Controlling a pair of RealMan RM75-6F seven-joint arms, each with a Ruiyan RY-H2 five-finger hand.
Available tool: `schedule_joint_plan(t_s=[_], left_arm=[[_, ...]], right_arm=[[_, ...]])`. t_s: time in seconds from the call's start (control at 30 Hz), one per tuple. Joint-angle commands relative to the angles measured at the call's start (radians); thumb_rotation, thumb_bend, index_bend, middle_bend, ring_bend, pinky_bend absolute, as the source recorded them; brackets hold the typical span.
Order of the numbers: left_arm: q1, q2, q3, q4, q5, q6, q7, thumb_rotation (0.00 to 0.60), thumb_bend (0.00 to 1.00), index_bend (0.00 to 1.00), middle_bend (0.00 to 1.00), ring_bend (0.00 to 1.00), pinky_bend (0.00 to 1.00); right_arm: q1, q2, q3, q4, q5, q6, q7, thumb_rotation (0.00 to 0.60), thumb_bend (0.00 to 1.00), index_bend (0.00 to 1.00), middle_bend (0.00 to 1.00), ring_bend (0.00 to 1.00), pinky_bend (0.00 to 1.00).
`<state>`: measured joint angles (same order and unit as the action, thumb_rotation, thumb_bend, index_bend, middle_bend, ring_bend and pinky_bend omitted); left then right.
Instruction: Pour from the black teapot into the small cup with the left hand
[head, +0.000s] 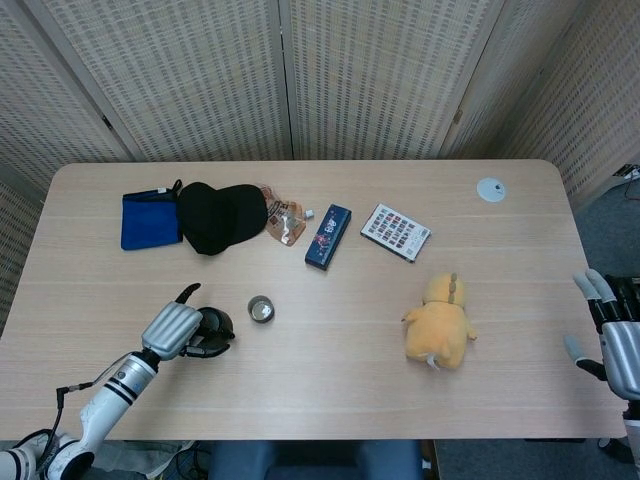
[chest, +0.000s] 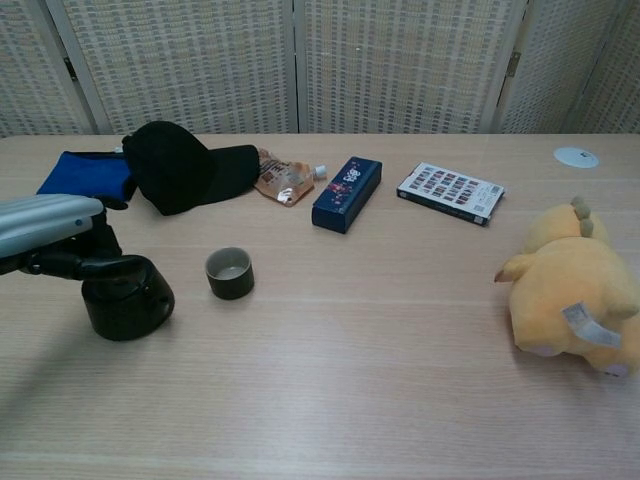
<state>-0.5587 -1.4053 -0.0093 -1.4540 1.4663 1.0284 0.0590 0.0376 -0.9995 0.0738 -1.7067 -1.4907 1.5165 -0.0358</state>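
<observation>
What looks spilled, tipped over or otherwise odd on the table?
Nothing stands out. The teapot and cup stand upright and apart, with no liquid on the table. The left hand grips the teapot.

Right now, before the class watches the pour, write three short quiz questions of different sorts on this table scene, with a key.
1. True or false: the small cup stands upright on the table, apart from the black teapot.
2. Which hand grips the teapot? A) left hand B) right hand C) neither
3. Fill the gap: the yellow plush toy lies on the robot's ____ side of the cup.

Key
1. True; bare table shows between them in the chest view.
2. A; its dark fingers curl over the teapot's top, while the right one hangs off the table edge, holding nothing.
3. right
</observation>
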Motion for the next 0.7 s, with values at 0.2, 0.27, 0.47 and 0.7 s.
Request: schedule_joint_plan(t_s=[0.2,0.27,0.47,0.7], left_arm=[[0.027,-0.016,-0.032,0.003,-0.021,0.065,-0.029,0.127,0.17,1.00,1.00,0.87,0.00],[0.033,-0.018,-0.038,0.002,-0.024,0.080,-0.032,0.154,0.17,1.00,1.00,0.88,0.00],[0.056,-0.039,-0.070,0.017,-0.026,0.157,-0.035,0.234,0.18,1.00,1.00,0.91,0.02],[0.062,-0.069,-0.123,0.050,-0.056,0.208,-0.034,0.237,0.22,1.00,1.00,0.94,0.15]], right_arm=[[-0.001,-0.001,0.000,-0.001,0.000,0.002,0.000,0.600,0.29,0.00,0.04,0.00,0.01],[-0.001,-0.001,0.000,-0.001,-0.001,0.003,-0.001,0.600,0.29,0.00,0.04,0.00,0.01],[-0.002,-0.003,-0.001,-0.002,-0.005,0.005,-0.001,0.600,0.29,0.00,0.04,0.00,0.01],[-0.001,-0.003,0.000,-0.005,-0.008,0.007,-0.002,0.600,0.29,0.00,0.04,0.00,0.01]])
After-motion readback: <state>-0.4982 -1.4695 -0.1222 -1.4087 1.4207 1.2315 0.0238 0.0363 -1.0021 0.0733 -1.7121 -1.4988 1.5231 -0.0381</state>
